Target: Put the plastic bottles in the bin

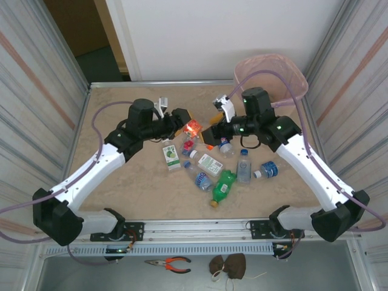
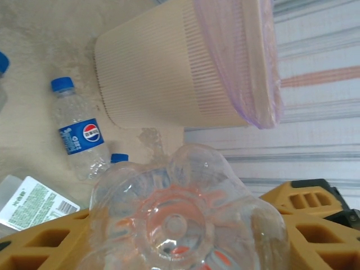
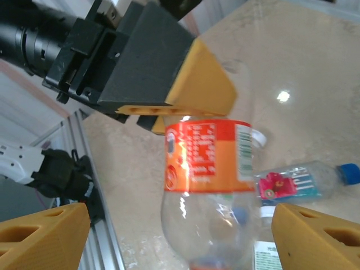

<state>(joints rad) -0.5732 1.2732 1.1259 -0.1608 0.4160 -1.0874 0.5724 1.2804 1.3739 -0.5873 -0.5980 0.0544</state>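
My left gripper (image 1: 183,122) is shut on an orange-labelled clear plastic bottle (image 1: 193,128) and holds it above the table's middle. In the left wrist view the bottle's ridged base (image 2: 180,219) sits between the yellow fingers (image 2: 45,242). My right gripper (image 1: 212,131) faces it, open. Its fingers (image 3: 45,236) stand wide on either side of the bottle (image 3: 208,163) without touching it. Several more bottles lie below: a green one (image 1: 223,185), a white-green labelled one (image 1: 171,155) and a blue-capped clear one (image 1: 244,167). The beige ribbed bin (image 1: 270,76) with its pink liner stands at the far right corner.
A blue-labelled clear bottle (image 2: 79,132) lies beside the bin's ribbed wall (image 2: 157,73). A pink-flower labelled bottle (image 3: 298,183) lies under the held one. Striped fabric walls close in the table on both sides. Pliers (image 1: 170,263) lie in front of the table, off its surface.
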